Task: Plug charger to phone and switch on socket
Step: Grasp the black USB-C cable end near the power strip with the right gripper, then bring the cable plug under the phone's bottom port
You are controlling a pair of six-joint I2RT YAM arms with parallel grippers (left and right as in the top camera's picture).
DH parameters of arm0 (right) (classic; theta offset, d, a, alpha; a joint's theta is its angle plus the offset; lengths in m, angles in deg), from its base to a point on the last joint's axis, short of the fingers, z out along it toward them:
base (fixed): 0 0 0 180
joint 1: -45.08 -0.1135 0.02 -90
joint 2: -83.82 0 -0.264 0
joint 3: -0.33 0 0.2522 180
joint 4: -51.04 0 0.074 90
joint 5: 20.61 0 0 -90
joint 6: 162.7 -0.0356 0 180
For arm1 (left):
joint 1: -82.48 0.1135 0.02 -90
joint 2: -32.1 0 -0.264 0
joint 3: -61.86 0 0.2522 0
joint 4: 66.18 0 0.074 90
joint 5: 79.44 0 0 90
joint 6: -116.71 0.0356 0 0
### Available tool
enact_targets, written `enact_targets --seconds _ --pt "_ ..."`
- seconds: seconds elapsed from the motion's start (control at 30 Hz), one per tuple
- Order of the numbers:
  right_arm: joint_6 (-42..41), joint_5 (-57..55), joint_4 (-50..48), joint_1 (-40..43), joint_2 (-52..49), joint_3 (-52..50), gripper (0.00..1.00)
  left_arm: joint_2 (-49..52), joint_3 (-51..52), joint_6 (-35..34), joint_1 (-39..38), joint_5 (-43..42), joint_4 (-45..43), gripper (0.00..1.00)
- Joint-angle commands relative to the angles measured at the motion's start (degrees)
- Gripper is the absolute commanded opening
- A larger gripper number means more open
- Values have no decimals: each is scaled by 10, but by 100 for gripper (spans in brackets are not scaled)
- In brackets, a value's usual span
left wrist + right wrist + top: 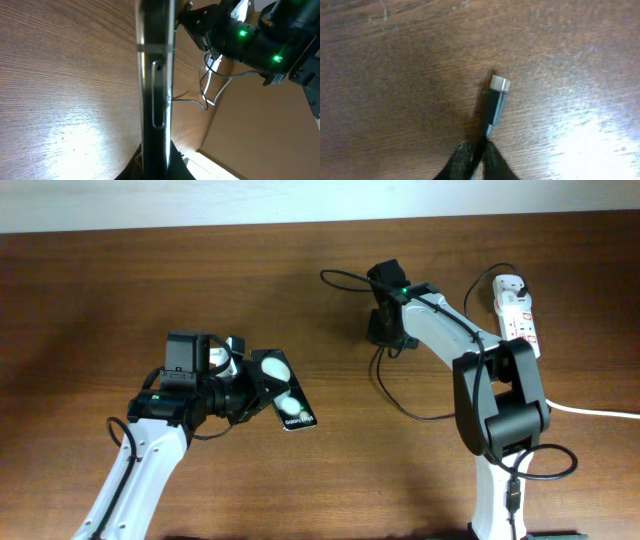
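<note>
My left gripper [252,388] is shut on the phone [285,395], a flat black smartphone with two white glares, held off the table at the left middle. In the left wrist view the phone's edge [156,80] stands upright between my fingers [156,167]. My right gripper [385,330] is shut on the charger's thin black cable [395,395] just behind its small silver plug tip [500,84], which points away over the wood. The cable loops back toward the socket [518,308], a white power strip with red switches at the far right.
The right arm's base [533,536] stands at the right front. The strip's thick white cord [600,411] runs off the right edge. A light wall band lies beyond the table's far edge [300,222].
</note>
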Motion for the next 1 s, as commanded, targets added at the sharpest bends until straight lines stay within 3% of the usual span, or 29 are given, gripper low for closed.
enact_targets --seconds 0.0,0.13,0.27,0.33,0.43,0.53,0.63,0.73,0.8,0.9,0.97 --pt "2 23 15 1 -21 -18 4 -1 -5 11 2 -22 -3 1" --pt "104 89 83 2 78 -3 4 -1 -5 15 2 -38 -25 0" --pt "177 223 213 29 284 -4 4 68 -5 20 2 -218 -235 0" --pt "216 245 288 37 378 -4 4 113 -5 20 2 -293 -298 0" --pt "242 300 363 35 486 -6 4 129 -5 20 2 -299 -318 0" --pt "246 344 388 7 607 -41 4 129 -5 17 1 -356 -410 0" --pt "198 369 336 -4 732 -151 4 129 -5 -15 1 -350 -450 0" --pt "95 385 205 -4 803 -317 4 129 -5 -150 1 -294 -550 0" --pt "95 427 118 -4 797 -393 4 129 -5 -233 -2 -259 -593 0" --pt "80 445 56 -12 767 -422 4 129 -5 -254 -14 -247 -593 0" --pt "80 432 -24 -80 735 -422 4 129 -5 -253 -15 -245 -593 0"
